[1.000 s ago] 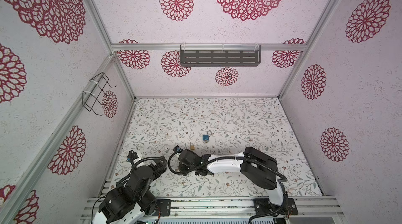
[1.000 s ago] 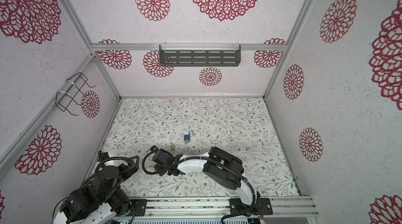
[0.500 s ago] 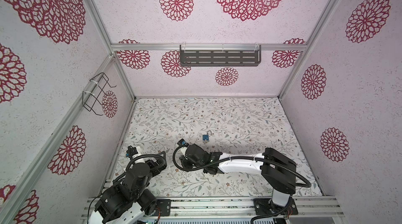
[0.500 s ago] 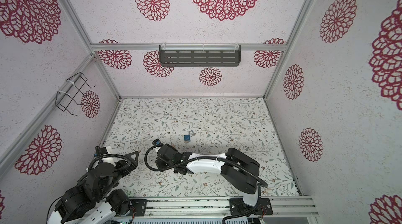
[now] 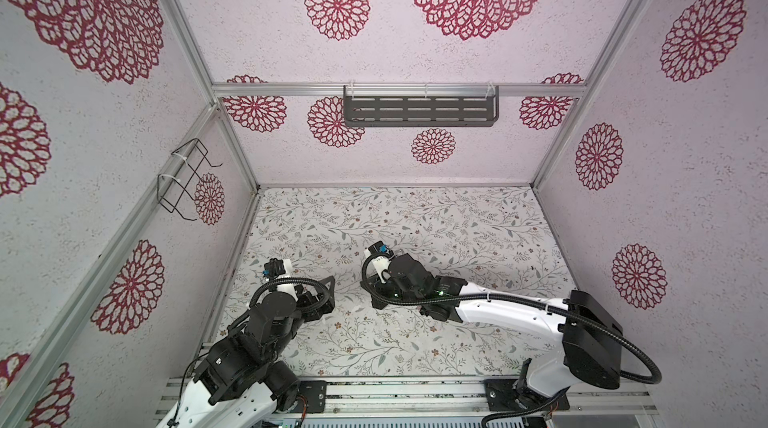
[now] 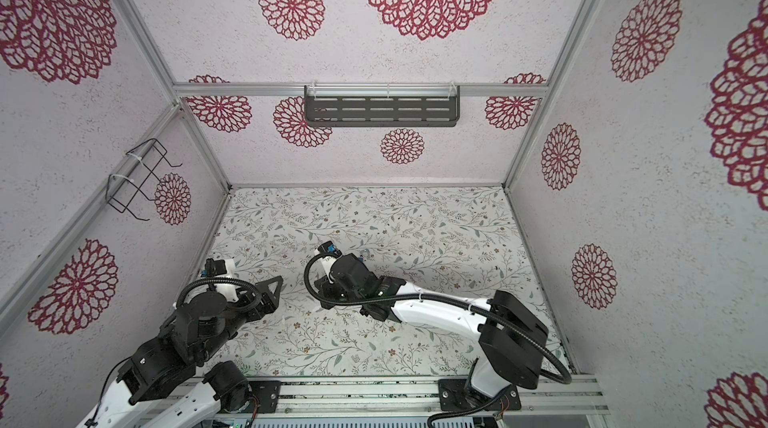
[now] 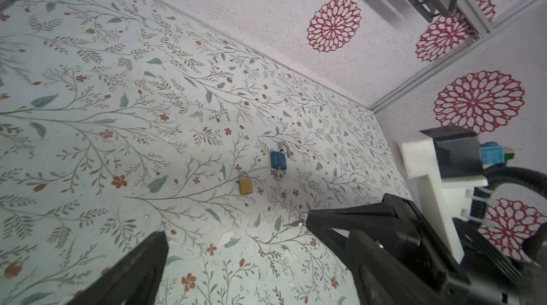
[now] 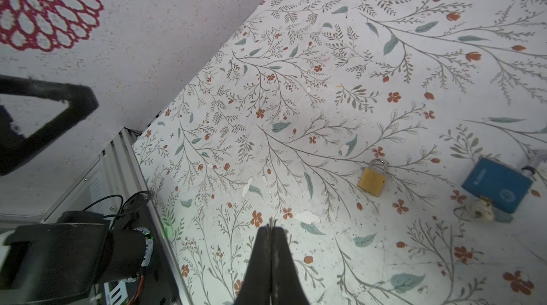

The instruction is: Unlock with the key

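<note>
A small brass padlock (image 7: 245,185) (image 8: 371,180) lies flat on the floral table with its shackle closed. Beside it lies a blue padlock (image 7: 278,160) (image 8: 497,185) with a key (image 7: 279,173) stuck in its base. My right gripper (image 8: 270,228) (image 7: 309,219) is shut on another small silver key (image 7: 292,223), which pokes out of its tip, a short way from the brass padlock. My left gripper (image 7: 254,247) (image 5: 330,295) hangs open and empty over the table, close to the right gripper's tip. In both top views the right arm covers the padlocks.
A grey slotted shelf (image 5: 419,112) hangs on the back wall and a wire basket (image 5: 183,180) on the left wall. Walls close in the table on three sides. A metal rail (image 5: 415,388) with the arm bases runs along the front edge.
My right arm has lifted its shut gripper well up and moved it a little to the right. My left gripper has moved a little toward the middle, staying open.
</note>
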Controlling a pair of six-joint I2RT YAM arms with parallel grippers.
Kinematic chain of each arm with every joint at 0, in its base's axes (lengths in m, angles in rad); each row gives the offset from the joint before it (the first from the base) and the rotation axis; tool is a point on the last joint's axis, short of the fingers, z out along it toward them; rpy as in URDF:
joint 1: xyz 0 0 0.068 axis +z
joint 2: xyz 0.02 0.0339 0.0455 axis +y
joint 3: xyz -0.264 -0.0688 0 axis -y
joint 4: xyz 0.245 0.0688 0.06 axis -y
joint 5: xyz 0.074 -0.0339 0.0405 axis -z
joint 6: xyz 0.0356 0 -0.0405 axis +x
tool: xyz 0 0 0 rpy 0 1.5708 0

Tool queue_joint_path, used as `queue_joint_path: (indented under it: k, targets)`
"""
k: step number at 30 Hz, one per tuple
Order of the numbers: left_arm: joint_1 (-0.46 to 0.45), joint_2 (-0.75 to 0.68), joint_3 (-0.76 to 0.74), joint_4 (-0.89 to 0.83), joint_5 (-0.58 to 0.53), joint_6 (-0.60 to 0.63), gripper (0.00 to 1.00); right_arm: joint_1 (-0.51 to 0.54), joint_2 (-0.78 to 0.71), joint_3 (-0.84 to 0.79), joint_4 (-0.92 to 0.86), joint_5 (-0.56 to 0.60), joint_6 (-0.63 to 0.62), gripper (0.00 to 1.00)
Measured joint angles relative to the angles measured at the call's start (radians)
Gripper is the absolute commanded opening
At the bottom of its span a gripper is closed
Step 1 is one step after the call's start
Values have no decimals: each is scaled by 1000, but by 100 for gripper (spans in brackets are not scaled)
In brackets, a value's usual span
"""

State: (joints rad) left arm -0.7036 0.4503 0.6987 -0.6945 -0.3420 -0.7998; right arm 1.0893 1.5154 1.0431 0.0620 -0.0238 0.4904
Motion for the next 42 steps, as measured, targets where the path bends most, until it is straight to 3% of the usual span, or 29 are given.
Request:
queue_joint_path:
  k: [17,21,31,42]
  targets:
    - [2,201,-193,600,424,382,80,-154,-299,-72,-158,-119,82,0]
    - [-2,254,-243,733,490,448,71,-187,-317,-47,-209,-166,87,0]
    - [-59,355,-297,1022,518,580,59,-202,-317,20,-255,-261,109,0]
    - [-71,454,-306,1180,538,626,43,-203,-317,31,-246,-315,137,0]
